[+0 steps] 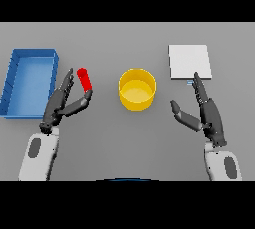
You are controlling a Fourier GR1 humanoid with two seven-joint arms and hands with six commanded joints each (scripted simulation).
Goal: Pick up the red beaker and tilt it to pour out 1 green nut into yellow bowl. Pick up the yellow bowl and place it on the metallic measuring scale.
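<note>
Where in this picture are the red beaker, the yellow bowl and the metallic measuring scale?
red beaker (84, 79): head view, middle of its side.
yellow bowl (130, 102): head view, front outer wall.
metallic measuring scale (189, 61): head view, middle of its flat top.

The flat grey surface (124, 138) carries a round yellow bowl (137, 89) near its middle. Left of the bowl stands a small red cylindrical beaker (84, 79). Farther left lies a blue rectangular tray (28, 81). Right of the bowl sits a flat pale metallic scale (189, 61).

Blue tray (15, 81) at grey table's (124, 138) left
</note>
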